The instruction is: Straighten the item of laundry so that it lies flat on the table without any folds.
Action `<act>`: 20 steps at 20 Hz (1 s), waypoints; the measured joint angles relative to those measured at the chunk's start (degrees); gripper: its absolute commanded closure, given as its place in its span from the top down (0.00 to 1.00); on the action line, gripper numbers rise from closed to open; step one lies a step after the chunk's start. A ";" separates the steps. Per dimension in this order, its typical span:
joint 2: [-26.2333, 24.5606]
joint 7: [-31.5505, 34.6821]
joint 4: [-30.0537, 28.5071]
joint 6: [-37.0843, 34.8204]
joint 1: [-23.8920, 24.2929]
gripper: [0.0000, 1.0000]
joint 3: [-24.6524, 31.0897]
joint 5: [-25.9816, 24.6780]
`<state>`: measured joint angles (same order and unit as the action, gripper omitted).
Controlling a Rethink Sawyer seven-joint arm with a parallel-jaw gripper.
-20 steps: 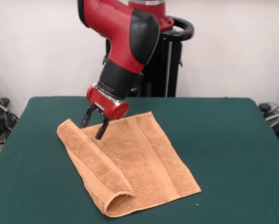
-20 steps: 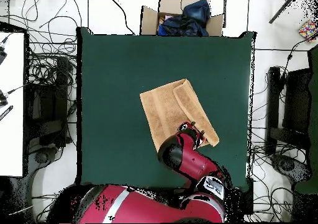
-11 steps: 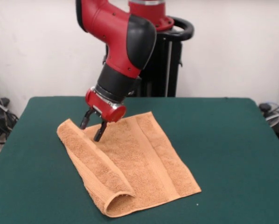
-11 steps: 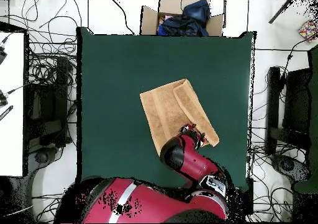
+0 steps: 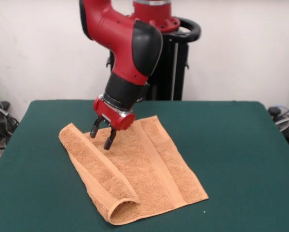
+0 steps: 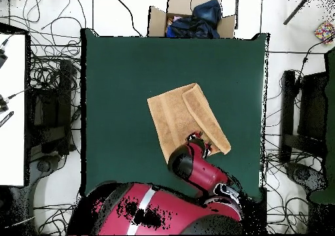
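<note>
Table (image 5: pixel 241 159): front and overhead views show towel's (image 5: pixel 135 169) fold.

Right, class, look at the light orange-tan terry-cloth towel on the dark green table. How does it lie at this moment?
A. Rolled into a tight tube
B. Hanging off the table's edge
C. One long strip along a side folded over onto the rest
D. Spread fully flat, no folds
C: the light orange-tan terry-cloth towel has a strip along one side doubled over onto itself, with a rounded loop at its near end, while it rests wholly on the dark green table.
</note>
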<state>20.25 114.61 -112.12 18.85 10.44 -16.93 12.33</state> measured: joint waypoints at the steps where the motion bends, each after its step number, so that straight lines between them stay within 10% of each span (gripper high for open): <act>1: -0.18 0.00 -0.04 0.41 -0.84 1.00 -0.43 0.61; 9: -2.15 0.00 -0.18 8.21 -9.90 1.00 -4.38 8.17; 20: -2.70 0.00 -0.17 12.62 -9.74 1.00 -4.97 9.07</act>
<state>17.55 114.61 -112.29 31.47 0.70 -21.90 21.40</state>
